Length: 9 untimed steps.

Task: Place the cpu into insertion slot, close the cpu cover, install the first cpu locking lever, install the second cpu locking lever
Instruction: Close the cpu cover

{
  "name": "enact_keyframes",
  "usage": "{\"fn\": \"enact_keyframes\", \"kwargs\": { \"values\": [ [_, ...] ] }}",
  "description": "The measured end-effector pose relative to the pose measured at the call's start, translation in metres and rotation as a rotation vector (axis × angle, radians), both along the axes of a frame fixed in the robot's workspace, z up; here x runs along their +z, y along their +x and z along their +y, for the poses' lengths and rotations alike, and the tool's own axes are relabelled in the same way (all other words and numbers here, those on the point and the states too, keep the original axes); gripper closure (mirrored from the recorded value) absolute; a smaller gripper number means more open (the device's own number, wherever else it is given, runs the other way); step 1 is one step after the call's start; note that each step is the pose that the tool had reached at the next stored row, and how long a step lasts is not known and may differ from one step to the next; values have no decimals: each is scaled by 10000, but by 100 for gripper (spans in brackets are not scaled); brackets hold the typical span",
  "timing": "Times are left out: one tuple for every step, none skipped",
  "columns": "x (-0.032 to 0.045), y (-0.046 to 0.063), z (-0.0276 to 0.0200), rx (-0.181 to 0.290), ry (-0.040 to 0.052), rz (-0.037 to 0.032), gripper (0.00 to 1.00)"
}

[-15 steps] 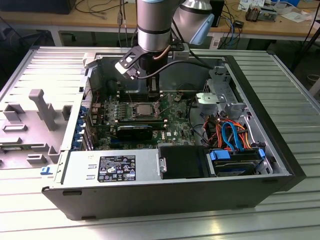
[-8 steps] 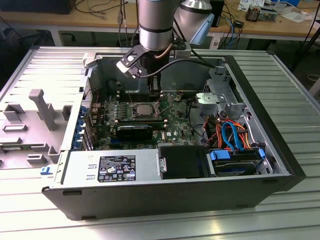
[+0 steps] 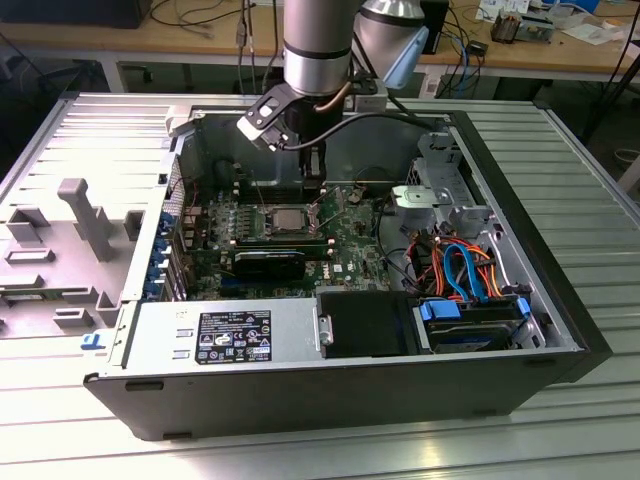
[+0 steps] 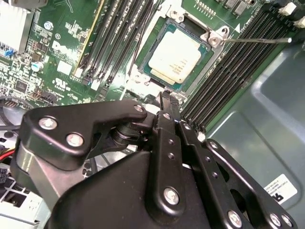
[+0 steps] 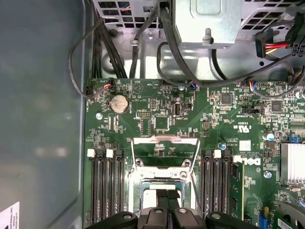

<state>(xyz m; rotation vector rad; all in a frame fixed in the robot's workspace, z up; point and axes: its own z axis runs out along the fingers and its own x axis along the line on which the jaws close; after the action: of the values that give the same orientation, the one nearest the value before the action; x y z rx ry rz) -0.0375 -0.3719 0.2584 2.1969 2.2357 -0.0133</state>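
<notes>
Silvery-topped, the cpu (image 4: pixel 175 56) sits seated in the insertion slot (image 4: pixel 215 36); the cpu cover (image 5: pixel 164 140) stands swung open (so nothing is locked yet). The pincer (image 5: pixel 167 195) hovers just above, fingers together, empty.

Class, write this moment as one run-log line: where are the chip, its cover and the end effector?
chip: lying in socket | cover: raised open | end effector: shut, tips by socket edge
</notes>
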Motion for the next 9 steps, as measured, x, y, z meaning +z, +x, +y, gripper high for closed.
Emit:
{"fn": "enact_keyframes", "kwargs": {
  "values": [
    [4,11,0,1,8,11,89],
    [9,27,0,1,20,28,89],
    [13,40,0,1,28,40,89],
    [17,59,0,1,40,58,89],
    [21,87,0,-1,58,87,89],
    [24,131,0,1,83,136,89],
    [26,170,0,1,101,181,89],
    [26,202,0,0,116,216,89],
    [26,246,0,1,136,266,89]
  ]
}}
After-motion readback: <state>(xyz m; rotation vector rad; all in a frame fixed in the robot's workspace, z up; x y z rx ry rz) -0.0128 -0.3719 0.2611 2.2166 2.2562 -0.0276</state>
